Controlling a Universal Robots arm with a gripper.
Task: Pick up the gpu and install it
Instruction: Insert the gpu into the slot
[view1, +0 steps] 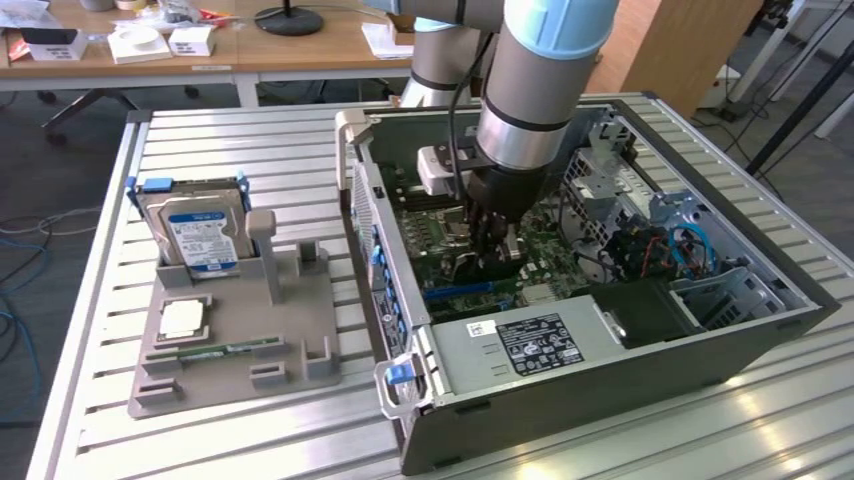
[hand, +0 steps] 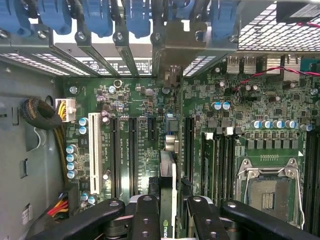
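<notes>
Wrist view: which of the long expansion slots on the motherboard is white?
The slot at the end of the row, beside the blue-topped capacitors and nearest the yellow-wired connector. The other long slots are black.

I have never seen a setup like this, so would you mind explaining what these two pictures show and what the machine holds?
This is one robot arm whose tool reaches into an open computer case lying on a slatted metal table. The exterior view comes from a camera off the arm; the wrist view comes from a camera on the arm's wrist, looking past the tool's fingers at the green motherboard. The tool is shut on the gpu, a thin dark card seen edge-on above the motherboard's slots. Beside the case, on the exterior view's left, a grey holder carries a hard drive, a processor chip and a RAM stick.
</notes>
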